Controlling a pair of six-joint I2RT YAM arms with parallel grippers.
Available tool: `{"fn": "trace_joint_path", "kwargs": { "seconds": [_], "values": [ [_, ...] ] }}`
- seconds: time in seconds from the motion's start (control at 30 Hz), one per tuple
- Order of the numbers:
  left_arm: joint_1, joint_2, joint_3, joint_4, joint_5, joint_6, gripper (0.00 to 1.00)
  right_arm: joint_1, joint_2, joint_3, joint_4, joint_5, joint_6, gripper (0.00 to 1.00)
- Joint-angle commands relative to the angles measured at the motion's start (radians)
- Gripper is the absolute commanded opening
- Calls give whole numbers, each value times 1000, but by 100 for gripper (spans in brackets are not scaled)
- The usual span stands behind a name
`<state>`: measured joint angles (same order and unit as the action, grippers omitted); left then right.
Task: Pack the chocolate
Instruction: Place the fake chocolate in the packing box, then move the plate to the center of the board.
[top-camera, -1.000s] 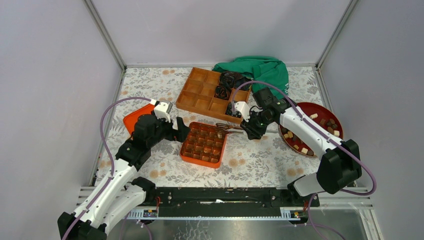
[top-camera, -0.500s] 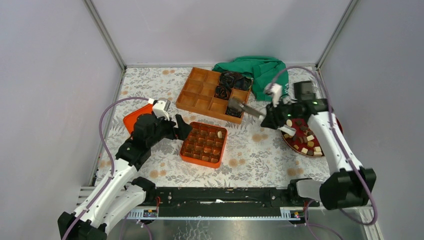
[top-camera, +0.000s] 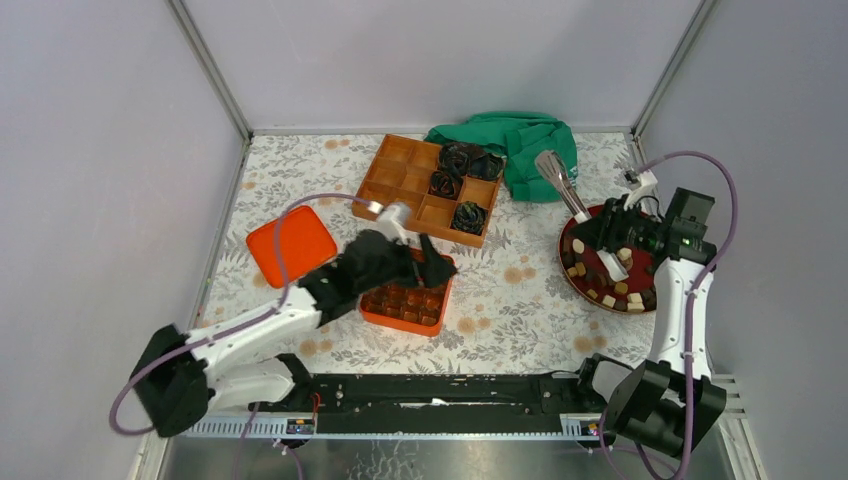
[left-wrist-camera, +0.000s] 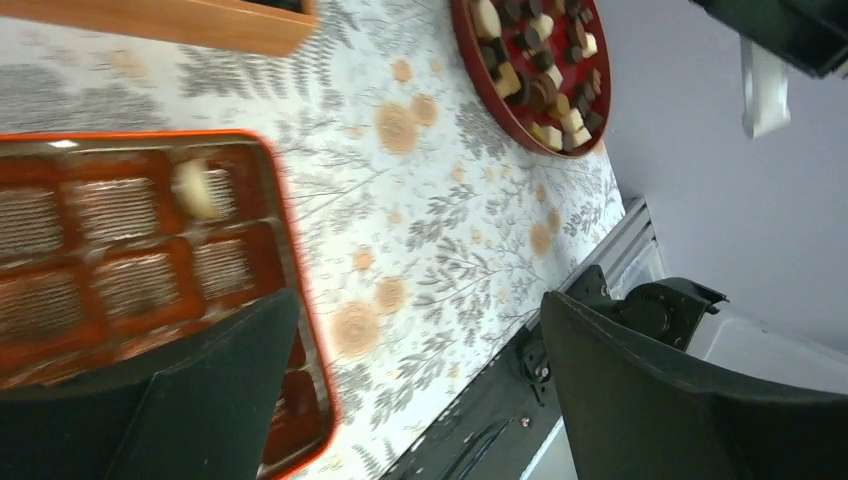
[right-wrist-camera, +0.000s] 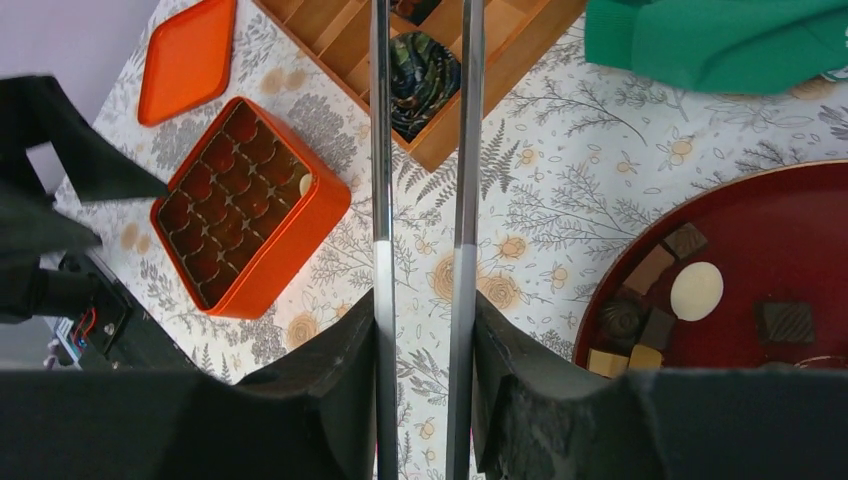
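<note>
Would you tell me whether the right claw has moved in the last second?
Yes: the right claw swung right, from beside the tin to over the plate.

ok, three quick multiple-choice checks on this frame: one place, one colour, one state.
1. Where is the orange lid relative to the orange tin?
A) on top of it
B) flat to its left, apart
C) inside it

2. What colour is the crumpled cloth?
A) blue
B) green
C) yellow

3. The left end effector is:
A) shut on a chocolate
B) shut on a spoon
C) open, empty

Answers:
1. B, the top view shows a gap between them.
2. B, it is plainly green.
3. C, its fingers stand wide apart with nothing between them.
</note>
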<state>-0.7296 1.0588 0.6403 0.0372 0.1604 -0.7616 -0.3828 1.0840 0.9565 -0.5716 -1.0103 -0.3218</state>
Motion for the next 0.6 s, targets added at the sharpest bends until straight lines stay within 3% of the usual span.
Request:
{"fn": "trace_joint_path", "kwargs": {
  "seconds": [0.0, 0.1, 0.23, 0.33, 0.57],
  "values": [
    [-198, 184, 153, 120, -320, -53, 98, -36, -31, -15, 120, -65, 74, 38],
    [-303, 387, 338, 6, -477, -101, 96, -53, -58, -40, 147, -28, 90, 38],
    [-368, 700, 705, -291, -634, -174, 87, -86, -70, -46, 156, 6, 96, 39],
    [-378, 903, 979, -417, -621, -166, 78, -99, -73, -48, 159, 30, 98, 39],
    [-378, 1174, 1242, -350, -461, -62, 62, -117, -73, -46, 154, 49, 92, 39]
  ]
}}
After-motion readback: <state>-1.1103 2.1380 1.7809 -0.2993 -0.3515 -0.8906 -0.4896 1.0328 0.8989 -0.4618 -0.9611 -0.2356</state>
